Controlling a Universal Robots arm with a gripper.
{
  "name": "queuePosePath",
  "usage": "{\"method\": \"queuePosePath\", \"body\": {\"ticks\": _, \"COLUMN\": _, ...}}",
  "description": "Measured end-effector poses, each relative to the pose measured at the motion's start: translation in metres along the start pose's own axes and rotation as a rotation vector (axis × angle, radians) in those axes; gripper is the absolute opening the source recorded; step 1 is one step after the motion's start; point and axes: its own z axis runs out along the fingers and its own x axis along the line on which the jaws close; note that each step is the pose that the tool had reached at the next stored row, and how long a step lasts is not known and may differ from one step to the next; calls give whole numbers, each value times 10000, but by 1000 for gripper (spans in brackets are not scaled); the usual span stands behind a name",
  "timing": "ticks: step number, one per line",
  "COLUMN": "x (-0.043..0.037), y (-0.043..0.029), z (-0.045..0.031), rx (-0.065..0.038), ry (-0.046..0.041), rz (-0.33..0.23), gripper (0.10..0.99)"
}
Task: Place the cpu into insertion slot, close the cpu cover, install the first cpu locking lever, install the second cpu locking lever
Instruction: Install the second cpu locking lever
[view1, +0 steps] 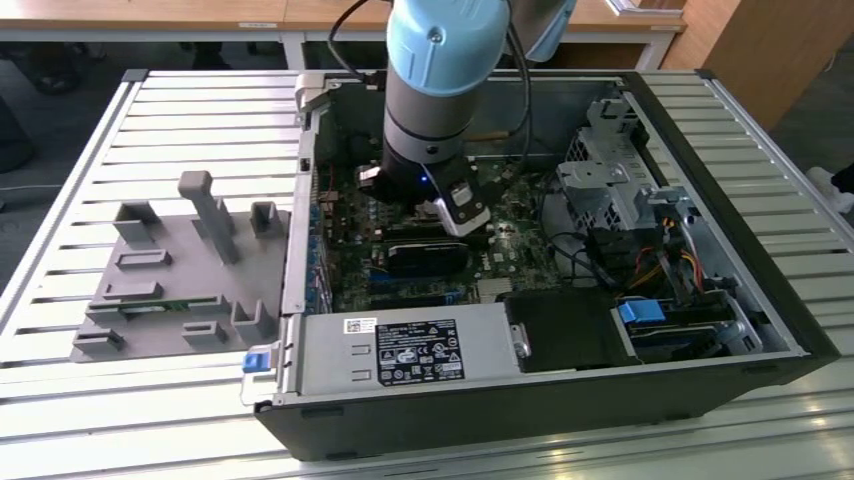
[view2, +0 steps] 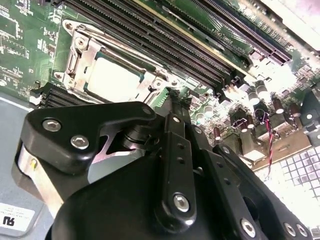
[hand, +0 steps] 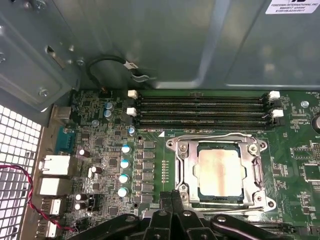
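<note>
The cpu (hand: 220, 172) lies flat in the insertion slot (hand: 196, 196), its silver top (view2: 112, 77) showing through the window of the cpu cover (hand: 186, 165). That cover (view2: 82, 52) is down over the chip. My gripper (hand: 172, 196) is shut with nothing between its fingers. Its tips (view2: 176, 95) hang just off one corner of the socket, close above the green board. In the exterior view the gripper (view1: 461, 222) reaches down into the open computer case (view1: 534, 405).
Long black memory slots (hand: 200, 110) run beside the socket, with the case's metal wall (hand: 175, 40) behind them. A black card (view1: 420, 258), a power supply (view1: 400, 350) and a drive cage (view1: 614, 180) crowd the case. A grey fixture (view1: 174, 270) sits on the slatted table.
</note>
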Motion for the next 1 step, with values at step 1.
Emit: {"method": "queuePosePath", "body": {"ticks": 1, "x": 0, "y": 0, "z": -1, "rx": 1, "ry": 1, "rz": 0, "gripper": 110}}
